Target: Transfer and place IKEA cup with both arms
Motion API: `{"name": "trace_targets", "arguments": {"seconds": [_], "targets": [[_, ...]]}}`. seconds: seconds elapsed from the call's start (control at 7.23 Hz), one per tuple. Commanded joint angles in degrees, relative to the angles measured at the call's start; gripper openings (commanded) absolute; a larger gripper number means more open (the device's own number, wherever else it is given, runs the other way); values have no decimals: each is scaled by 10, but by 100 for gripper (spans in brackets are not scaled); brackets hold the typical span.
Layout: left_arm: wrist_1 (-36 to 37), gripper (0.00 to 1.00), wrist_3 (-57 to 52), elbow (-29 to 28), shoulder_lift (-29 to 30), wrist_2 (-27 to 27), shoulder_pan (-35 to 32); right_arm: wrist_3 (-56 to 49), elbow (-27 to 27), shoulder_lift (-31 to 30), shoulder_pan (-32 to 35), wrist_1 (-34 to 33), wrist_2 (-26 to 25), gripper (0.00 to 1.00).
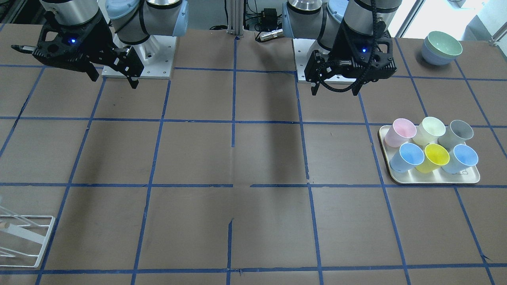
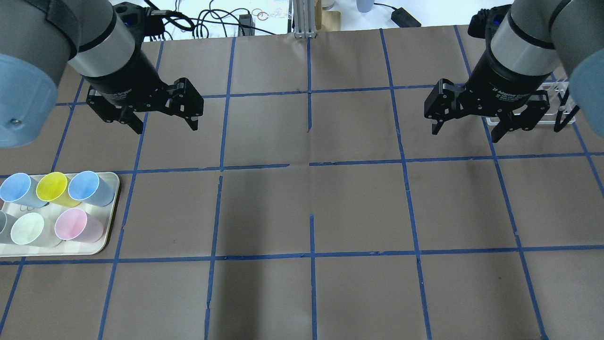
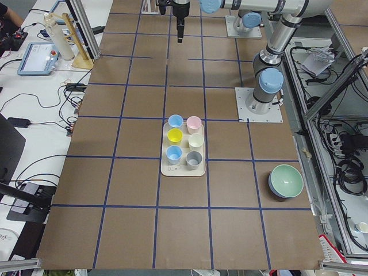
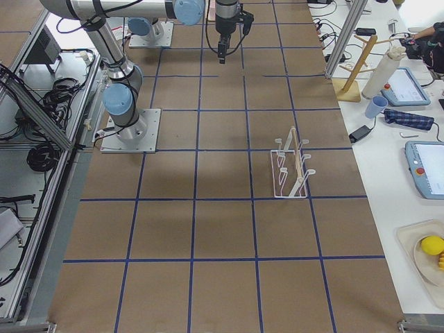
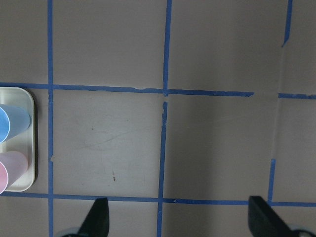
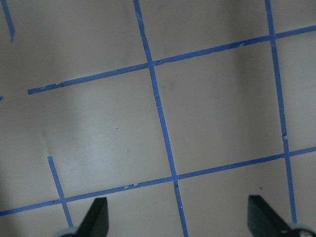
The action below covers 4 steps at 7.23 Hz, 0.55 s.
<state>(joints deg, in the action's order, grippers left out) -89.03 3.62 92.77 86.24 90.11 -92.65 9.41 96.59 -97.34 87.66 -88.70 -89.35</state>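
Note:
The pale grey IKEA cup (image 1: pixel 459 132) stands upright at a back corner of a cream tray (image 1: pixel 435 180), among pink, pale-green, yellow and two blue cups. In the overhead view it (image 2: pixel 2 225) is cut off by the left edge. My left gripper (image 1: pixel 334 89) is open and empty, held above the table near its arm's base, well apart from the tray; it also shows in the overhead view (image 2: pixel 166 126). My right gripper (image 1: pixel 115 80) is open and empty above the table on the other side (image 2: pixel 465 133). Both wrist views show only bare table between open fingers.
Stacked green and blue bowls (image 1: pixel 441 47) stand at the table corner beyond the tray. A white wire rack (image 1: pixel 23 237) stands near the table edge on my right side. Blue tape lines grid the brown table top.

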Motion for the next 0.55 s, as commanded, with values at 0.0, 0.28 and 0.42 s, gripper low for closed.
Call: {"name": "trace_targets", "arguments": {"seconds": [0.0,0.28,0.42], "targets": [[1,100,-2,2,-2,0,-4,-2,0,0,0,-1,-1,100],[1,100,-2,3,-4,-1,-3,0,-2,0,0,-1,0,100],[1,100,-2,3,-5,-5,-3,0,-2,0,0,-2,0,100]]}}
